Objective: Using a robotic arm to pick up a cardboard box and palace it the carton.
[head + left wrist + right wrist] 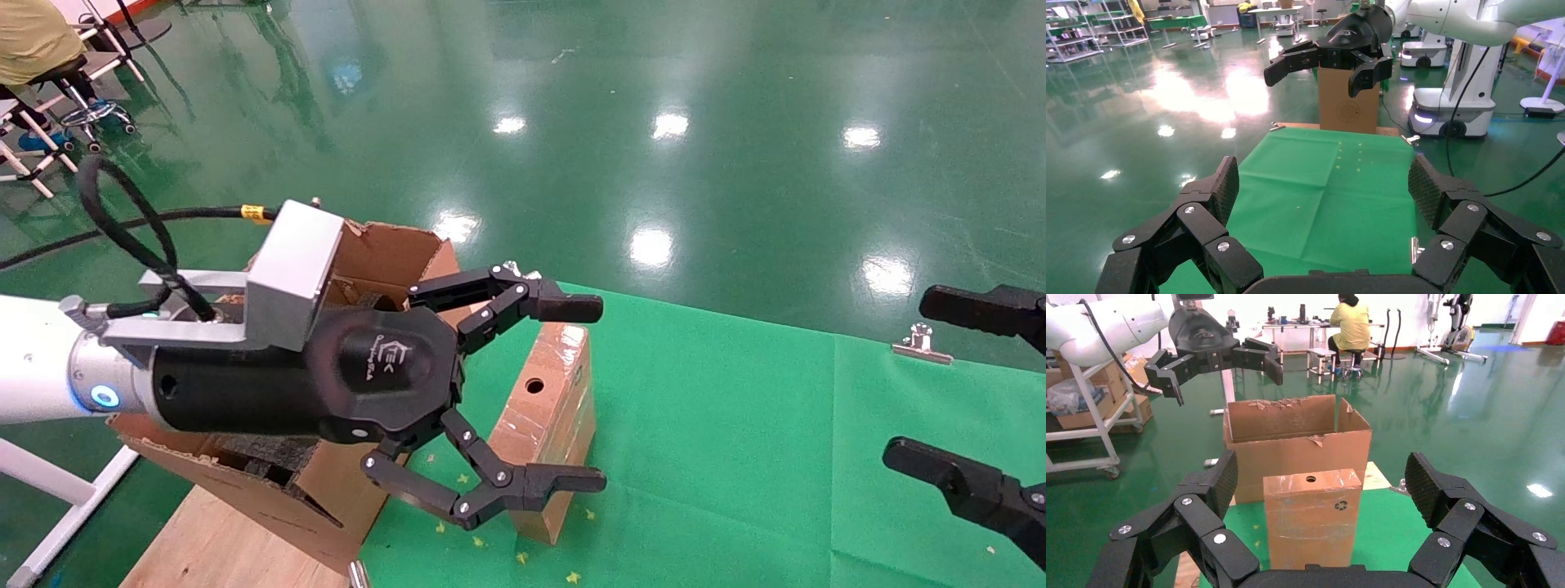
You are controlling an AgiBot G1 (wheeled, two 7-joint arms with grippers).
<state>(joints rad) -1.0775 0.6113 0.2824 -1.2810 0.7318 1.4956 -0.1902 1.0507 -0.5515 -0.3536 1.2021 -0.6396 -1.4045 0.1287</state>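
Observation:
The small taped cardboard box stands upright on the green cloth, with its round hole on top. It also shows in the right wrist view, recycling mark facing that camera. The torn carton stands just behind it, with dark foam inside. The white and silver left arm holds its gripper open and empty in the air, over the carton's near side. My right gripper is open and empty at the table's right, well apart from the box and facing it.
The green cloth is held by metal clips on a wooden board. Another upright brown box and a robot base stand beyond the right gripper. A seated person and a trolley are behind the carton.

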